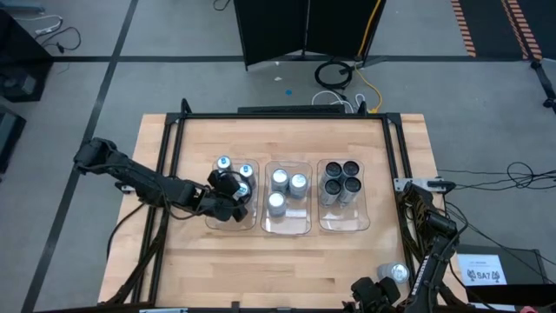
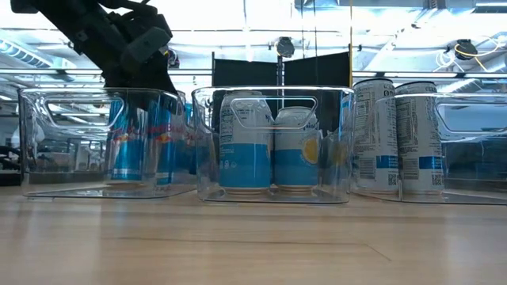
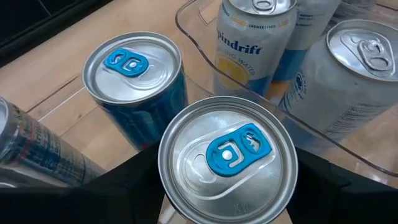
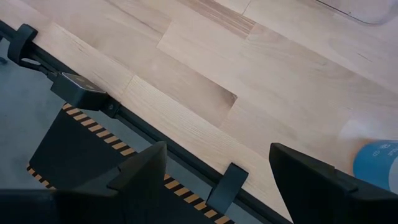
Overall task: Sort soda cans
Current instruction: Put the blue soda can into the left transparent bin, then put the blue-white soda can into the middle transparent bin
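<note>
Three clear trays stand in a row mid-table. The left tray (image 1: 211, 217) holds blue-tabbed soda cans (image 1: 223, 163), the middle tray (image 1: 306, 228) holds three silver-topped cans (image 1: 280, 180), and the right tray (image 1: 365, 222) holds dark-topped cans (image 1: 340, 178). My left gripper (image 1: 229, 187) reaches into the left tray and is shut on one blue-tabbed can (image 3: 227, 155). My right gripper (image 1: 375, 292) waits open at the near right edge, with nothing between its fingers (image 4: 143, 174). One more can (image 1: 396, 273) stands on the table beside it. My left gripper pinches the blue-tabbed can between its two fingers (image 3: 124, 186), one on each side of the upper wall just under the rim (image 3: 163, 171). The fingers slant down from the table's left side. The can stays upright inside the left tray. Its base rests on the tray floor.
A black frame (image 1: 174, 156) runs around the tabletop, with clamps on the near rail (image 4: 227, 183). Bare wood (image 1: 287, 269) lies between the trays and the near edge. In the left wrist view the middle tray's wall (image 3: 205, 46) stands close beside the held can.
</note>
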